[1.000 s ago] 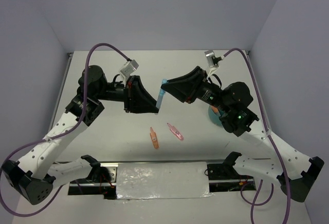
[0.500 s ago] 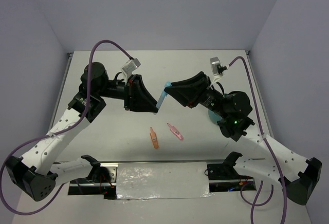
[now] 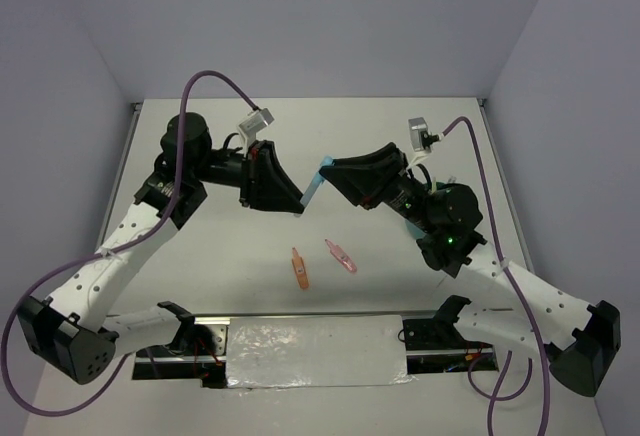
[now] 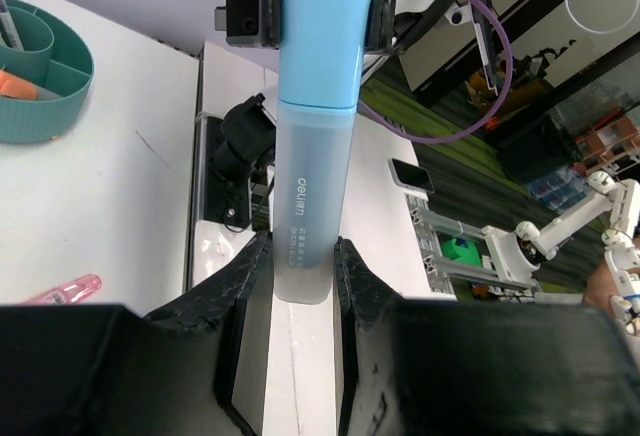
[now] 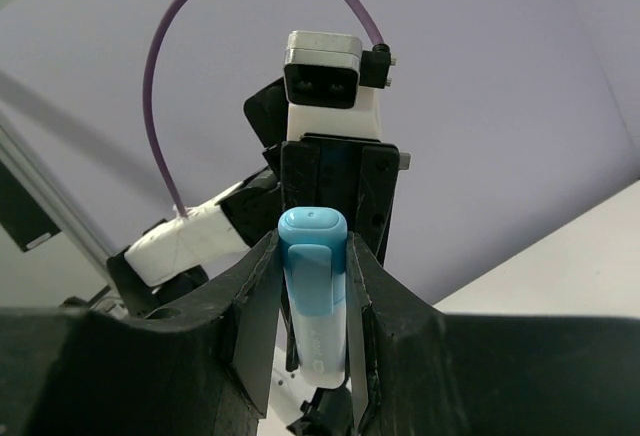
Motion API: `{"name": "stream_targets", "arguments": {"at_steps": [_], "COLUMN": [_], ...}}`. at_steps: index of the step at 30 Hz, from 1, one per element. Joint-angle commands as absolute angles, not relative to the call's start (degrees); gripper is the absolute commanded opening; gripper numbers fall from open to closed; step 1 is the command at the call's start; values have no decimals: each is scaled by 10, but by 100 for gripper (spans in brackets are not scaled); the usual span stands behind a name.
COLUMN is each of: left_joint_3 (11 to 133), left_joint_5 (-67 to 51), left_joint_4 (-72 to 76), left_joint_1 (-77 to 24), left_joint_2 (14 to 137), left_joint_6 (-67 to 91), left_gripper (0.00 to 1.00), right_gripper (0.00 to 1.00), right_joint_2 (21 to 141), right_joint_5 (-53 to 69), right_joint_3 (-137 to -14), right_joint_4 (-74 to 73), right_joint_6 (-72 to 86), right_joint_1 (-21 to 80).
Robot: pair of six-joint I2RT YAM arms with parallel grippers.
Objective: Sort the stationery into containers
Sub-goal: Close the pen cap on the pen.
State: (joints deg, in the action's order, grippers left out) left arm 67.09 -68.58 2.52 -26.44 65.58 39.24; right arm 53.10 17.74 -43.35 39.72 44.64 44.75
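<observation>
Blue tube [image 3: 313, 188] is tilting over in midair, left of the teal cup [image 4: 45, 121]; you're keeping left jaws and right jaws both clamped on it, so the handover is still waiting.

bright, even overhead light; faint shadows; light blue tube [image 4: 315, 156] sharp; edges distorted

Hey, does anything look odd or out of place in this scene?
The light blue tube hangs tilted in mid air, clamped at once by the left gripper at its clear end and the right gripper at its cap. An orange marker and a pink marker lie loose on the table, outside the teal cup.
</observation>
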Motion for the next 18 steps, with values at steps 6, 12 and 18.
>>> {"name": "stream_targets", "arguments": {"at_steps": [6, 12, 18], "left_joint_3": [761, 769, 716], "left_joint_5": [-544, -542, -520], "left_joint_4": [262, 223, 96], "left_joint_1": [-215, -213, -213], "left_joint_2": [678, 679, 665], "left_joint_6": [432, 401, 327], "left_gripper": [0, 0, 43], "right_gripper": [0, 0, 0], "right_joint_2": [571, 572, 525], "right_joint_5": [377, 361, 93], "right_joint_3": [-375, -365, -474], "right_joint_4": [186, 191, -45], "right_joint_6": [417, 423, 406], "right_joint_1": [531, 530, 525]}}
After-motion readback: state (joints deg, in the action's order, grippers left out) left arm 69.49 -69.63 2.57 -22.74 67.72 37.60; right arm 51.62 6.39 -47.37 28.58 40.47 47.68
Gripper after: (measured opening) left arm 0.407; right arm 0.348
